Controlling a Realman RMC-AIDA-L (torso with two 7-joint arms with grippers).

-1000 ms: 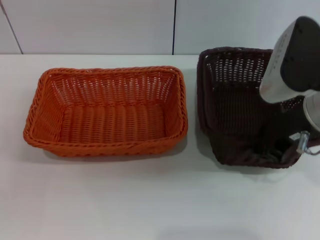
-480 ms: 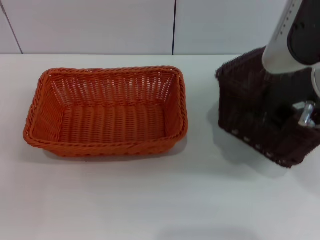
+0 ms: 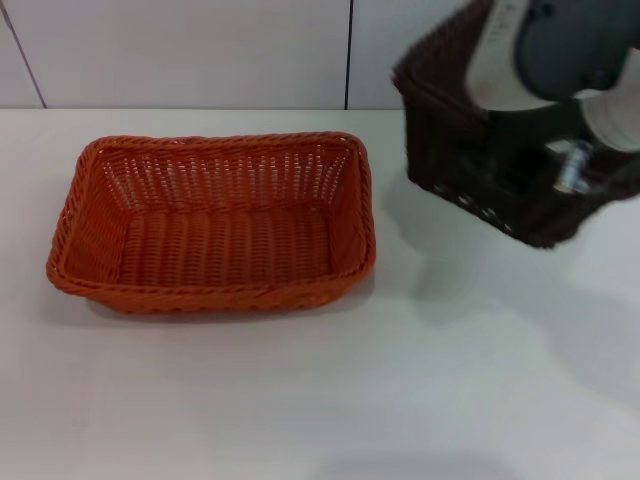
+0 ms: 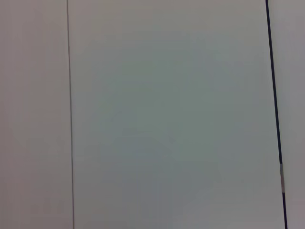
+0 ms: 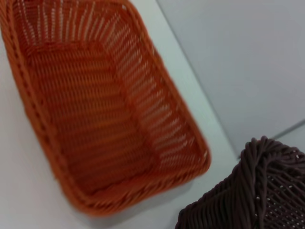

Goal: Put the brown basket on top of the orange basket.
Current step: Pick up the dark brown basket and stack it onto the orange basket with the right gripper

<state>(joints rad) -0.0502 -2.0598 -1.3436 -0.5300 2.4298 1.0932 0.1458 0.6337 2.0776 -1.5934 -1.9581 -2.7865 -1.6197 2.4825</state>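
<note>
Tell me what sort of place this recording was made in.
Probably a lab or test bench, not a home: a plain white table against bare white wall panels, holding only an orange basket, while the right end effector lifts a brown basket.

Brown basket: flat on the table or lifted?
Lifted and tilted: brown basket hangs off the table on the right claw, shadow beneath.

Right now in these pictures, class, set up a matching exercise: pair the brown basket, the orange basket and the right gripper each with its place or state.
Things:
1. brown basket
2. orange basket
3. right gripper

Places or states:
A. flat on the white table, empty
B. at the lifted basket's near-right rim
C. tilted, off the table, to the right

Pairs: 1-C, 2-A, 3-B
</note>
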